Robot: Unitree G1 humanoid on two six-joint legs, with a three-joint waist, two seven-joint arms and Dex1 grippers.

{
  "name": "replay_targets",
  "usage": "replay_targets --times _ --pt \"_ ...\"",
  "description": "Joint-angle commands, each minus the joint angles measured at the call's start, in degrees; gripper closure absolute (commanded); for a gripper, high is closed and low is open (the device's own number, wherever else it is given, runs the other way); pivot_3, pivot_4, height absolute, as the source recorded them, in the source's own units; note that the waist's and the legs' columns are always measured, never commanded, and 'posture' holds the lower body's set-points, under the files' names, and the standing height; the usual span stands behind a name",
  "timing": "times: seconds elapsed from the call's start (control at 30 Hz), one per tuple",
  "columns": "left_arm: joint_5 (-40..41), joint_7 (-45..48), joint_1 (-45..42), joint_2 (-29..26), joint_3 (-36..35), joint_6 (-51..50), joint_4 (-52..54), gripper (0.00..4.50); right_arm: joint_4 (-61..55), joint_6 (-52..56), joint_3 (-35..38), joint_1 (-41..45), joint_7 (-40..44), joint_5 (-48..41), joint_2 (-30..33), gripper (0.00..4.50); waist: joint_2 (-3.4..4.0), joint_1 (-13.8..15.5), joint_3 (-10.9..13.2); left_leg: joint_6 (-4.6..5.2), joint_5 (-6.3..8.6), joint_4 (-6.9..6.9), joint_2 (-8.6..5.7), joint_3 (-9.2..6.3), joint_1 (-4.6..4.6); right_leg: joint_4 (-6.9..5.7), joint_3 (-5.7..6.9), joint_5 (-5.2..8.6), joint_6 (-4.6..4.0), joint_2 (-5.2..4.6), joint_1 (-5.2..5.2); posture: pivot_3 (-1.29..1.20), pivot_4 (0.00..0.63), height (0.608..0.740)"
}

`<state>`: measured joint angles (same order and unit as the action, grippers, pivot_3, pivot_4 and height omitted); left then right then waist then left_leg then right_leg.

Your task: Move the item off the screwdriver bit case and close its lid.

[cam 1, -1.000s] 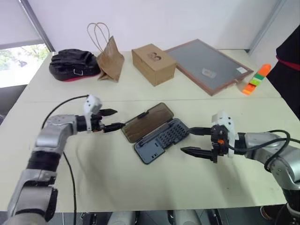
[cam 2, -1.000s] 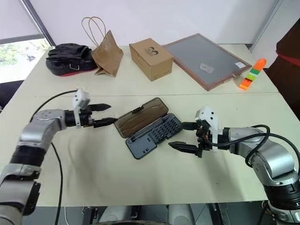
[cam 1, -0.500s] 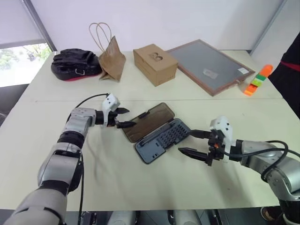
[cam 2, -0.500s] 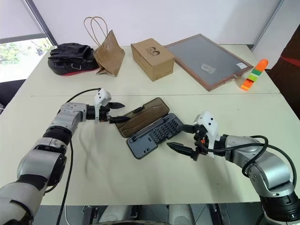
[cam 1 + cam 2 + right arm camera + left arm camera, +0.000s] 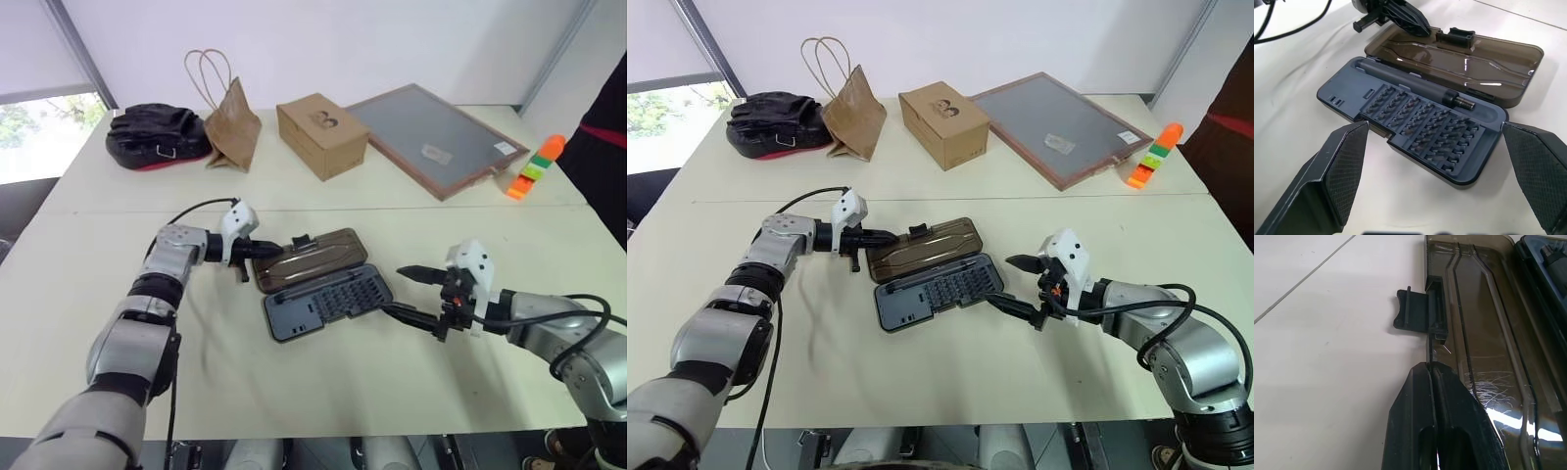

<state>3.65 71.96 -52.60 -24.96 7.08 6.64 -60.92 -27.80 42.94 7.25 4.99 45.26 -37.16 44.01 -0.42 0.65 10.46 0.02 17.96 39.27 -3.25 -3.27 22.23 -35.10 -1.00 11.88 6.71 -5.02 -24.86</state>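
The screwdriver bit case (image 5: 936,292) lies open near the middle of the table (image 5: 921,392). Its long axis runs close to the 9-to-3 line in your head view, the right end tipped slightly away from you. The lid (image 5: 926,246) is laid flat on the 12 o'clock side of the tray, joined to it along the shared long edge. Nothing foreign appears to be resting on the case.

Your left gripper (image 5: 884,236) comes in from 9 o'clock with its fingers pressed together at the lid's far rim, just short of the latch tab (image 5: 1418,311). The left wrist view suggests the thin rim is nipped between the pads. The contact itself is hidden behind the fingers, so treat that hold as likely, not certain. Your right gripper (image 5: 1001,280) stands at the tray's 3 o'clock end with its jaws spread wide and nothing in them, its lower finger close to the tray's end.

What the closing turns on is the hinge line. It runs along the long axis between tray and lid, so the lid's far rim would need to rise and fold over toward 6 o'clock onto the rows of bits. The left arm is already at that rim. The right is better placed to steady the tray.
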Motion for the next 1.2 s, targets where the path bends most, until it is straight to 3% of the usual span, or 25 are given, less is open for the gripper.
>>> replay_targets --times 0.03,0.4,0.83,0.93,1.17,1.2 --pt "-4.25 -1.00 -1.20 -1.40 1.84 7.63 -1.00 4.47 -0.42 -1.28 0.81 0.93 0.47 0.29 0.58 0.00 0.00 0.03 0.00 0.00 0.00 0.00 0.00 0.00 0.00 -0.01 0.00 0.00 0.00 0.00 0.00 0.00 0.150 0.740" --pt "-10.17 4.94 -5.61 -0.66 6.98 30.69 -3.11 4.47 -0.60 -0.93 1.03 0.77 0.52 0.71 0.23 0.00 -0.02 0.05 0.01 -0.02 -0.01 0.00 0.00 0.01 0.03 0.02 0.00 0.00 0.00 0.00 -0.02 0.00 0.150 0.740" --pt "-9.26 3.49 -5.03 1.01 5.34 27.80 -4.57 4.47 -1.15 -0.65 1.53 0.09 -0.54 0.28 0.21 0.00 -0.02 0.04 0.01 0.00 -0.01 0.02 -0.01 0.01 0.03 -0.01 0.01 0.00 0.00 0.01 -0.01 0.00 0.150 0.740" --pt "-8.86 3.58 -4.72 0.94 4.98 26.23 -4.64 3.54 -0.52 -0.83 1.51 0.59 -0.25 0.48 0.44 0.00 -0.02 0.02 0.01 0.00 -0.01 0.03 -0.01 0.01 0.03 -0.02 0.01 0.00 0.00 0.01 -0.01 0.00 0.150 0.740" --pt "-8.36 2.21 -4.57 0.62 3.87 24.61 -4.41 0.03 -0.07 -0.85 1.34 1.13 0.08 0.65 0.57 0.00 -0.02 -0.02 0.01 0.00 -0.01 0.04 -0.01 0.01 0.03 -0.03 0.01 0.00 0.00 0.03 -0.01 0.00 0.150 0.740" --pt "-7.33 1.39 -5.14 0.84 2.72 23.19 -4.48 0.03 0.04 -0.83 1.37 1.26 0.10 0.62 0.56 0.00 -0.02 -0.03 0.01 0.00 -0.01 0.04 -0.01 0.01 0.02 -0.04 0.00 0.00 0.00 0.03 -0.01 0.00 0.150 0.740"
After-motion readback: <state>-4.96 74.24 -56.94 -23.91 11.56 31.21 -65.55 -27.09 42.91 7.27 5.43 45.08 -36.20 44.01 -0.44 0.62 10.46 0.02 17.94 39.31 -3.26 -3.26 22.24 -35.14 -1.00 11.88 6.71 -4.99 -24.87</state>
